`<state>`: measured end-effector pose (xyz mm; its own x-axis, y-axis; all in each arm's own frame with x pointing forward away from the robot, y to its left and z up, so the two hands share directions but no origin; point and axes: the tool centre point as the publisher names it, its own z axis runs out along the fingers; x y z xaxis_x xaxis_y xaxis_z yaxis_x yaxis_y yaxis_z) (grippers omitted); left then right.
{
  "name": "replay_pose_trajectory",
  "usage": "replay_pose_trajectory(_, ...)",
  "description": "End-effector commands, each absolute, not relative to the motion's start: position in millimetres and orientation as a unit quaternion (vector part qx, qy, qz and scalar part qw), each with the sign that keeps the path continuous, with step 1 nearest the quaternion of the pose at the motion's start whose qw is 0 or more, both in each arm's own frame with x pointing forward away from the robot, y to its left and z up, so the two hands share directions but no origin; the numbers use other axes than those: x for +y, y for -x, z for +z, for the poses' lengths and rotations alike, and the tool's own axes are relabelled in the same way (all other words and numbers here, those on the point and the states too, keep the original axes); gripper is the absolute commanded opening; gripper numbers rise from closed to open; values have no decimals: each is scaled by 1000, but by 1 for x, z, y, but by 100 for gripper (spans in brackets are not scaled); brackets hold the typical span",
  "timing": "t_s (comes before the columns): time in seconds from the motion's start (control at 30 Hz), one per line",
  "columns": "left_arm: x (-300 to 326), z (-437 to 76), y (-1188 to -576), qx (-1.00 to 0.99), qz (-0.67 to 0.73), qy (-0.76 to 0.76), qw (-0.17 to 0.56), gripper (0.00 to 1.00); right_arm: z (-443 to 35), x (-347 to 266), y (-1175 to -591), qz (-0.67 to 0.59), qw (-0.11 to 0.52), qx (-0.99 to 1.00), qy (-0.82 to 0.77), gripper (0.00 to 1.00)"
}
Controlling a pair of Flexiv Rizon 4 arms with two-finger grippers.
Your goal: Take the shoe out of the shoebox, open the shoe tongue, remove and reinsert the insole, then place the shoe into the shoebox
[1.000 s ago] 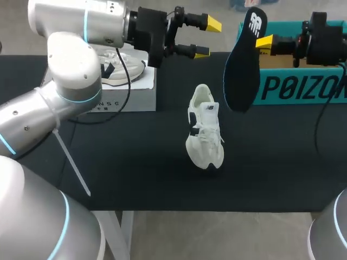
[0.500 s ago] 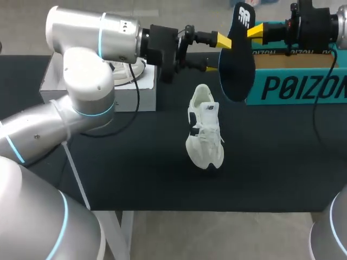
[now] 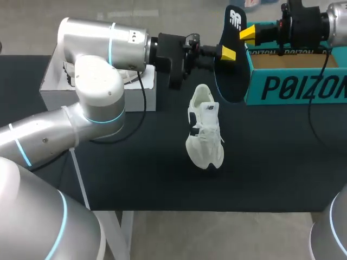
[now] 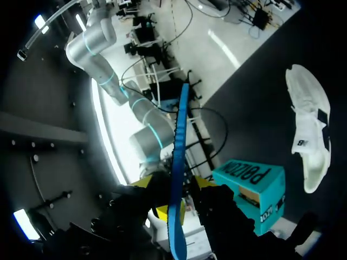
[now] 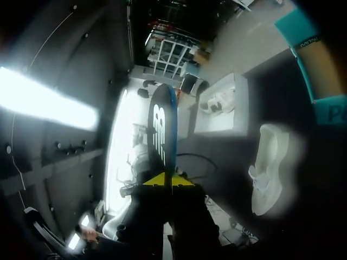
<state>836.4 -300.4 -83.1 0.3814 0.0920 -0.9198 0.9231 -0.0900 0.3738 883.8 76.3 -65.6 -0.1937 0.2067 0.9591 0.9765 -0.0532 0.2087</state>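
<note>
Right pincer [image 3: 242, 34] clamps insole [image 3: 232, 76] near table [image 3: 135, 162] far edge — left pincer [image 3: 226, 53] open, straddling it; shoe [image 3: 204, 130] mid-table, apart from shoebox [image 3: 295, 84].

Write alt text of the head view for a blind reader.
The right gripper holds a dark insole upright above the table, the left gripper at its other side. A white shoe lies below, near a teal shoebox.

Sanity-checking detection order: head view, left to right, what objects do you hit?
white box → white shoe → insole → teal shoebox. Both end effectors are left out because they overlap the insole.
</note>
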Motion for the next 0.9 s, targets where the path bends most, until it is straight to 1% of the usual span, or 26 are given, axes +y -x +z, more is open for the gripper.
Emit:
replay_pose_trajectory(0.03, -303, -87, -837, 408, -382, -631, 538, 0, -67, 79, -885, -520, 370, -573, 514, 0)
replay_pose_trajectory(0.13, -302, -88, -837, 412, -382, -630, 535, 0, -64, 77, -885, -536, 359, -560, 520, 0)
replay_pose_trajectory(0.17, -302, -89, -837, 413, -383, -630, 535, 0, -62, 75, -885, -541, 355, -555, 523, 48)
replay_pose_trajectory(0.2, -301, -89, -837, 416, -385, -627, 534, 0, -61, 74, -885, -548, 345, -551, 527, 100)
replay_pose_trajectory(0.4, -298, -89, -841, 419, -398, -617, 535, 0, -48, 66, -884, -569, 310, -541, 536, 100)
replay_pose_trajectory(0.5, -298, -90, -843, 419, -406, -613, 533, 0, -41, 66, -883, -552, 279, -585, 525, 100)
replay_pose_trajectory(0.53, -299, -90, -844, 419, -407, -613, 532, 0, -39, 67, -883, -528, 246, -638, 504, 100)
replay_pose_trajectory(0.6, -300, -91, -845, 418, -409, -613, 530, 0, -37, 67, -883, -456, 152, -748, 457, 100)
replay_pose_trajectory(0.63, -300, -91, -845, 418, -410, -614, 530, 0, -37, 66, -884, -443, 141, -761, 452, 100)
replay_pose_trajectory(0.67, -301, -91, -845, 417, -410, -615, 529, 0, -36, 65, -884, -444, 158, -753, 459, 100)
replay_pose_trajectory(0.7, -301, -91, -845, 416, -411, -615, 529, 0, -35, 66, -884, -438, 151, -759, 457, 100)
replay_pose_trajectory(0.73, -301, -91, -845, 416, -411, -615, 529, 0, -32, 63, -885, -425, 108, -779, 448, 100)
replay_pose_trajectory(0.9, -299, -89, -848, 418, -421, -606, 530, 0, -32, 63, -885, -425, 108, -779, 448, 100)
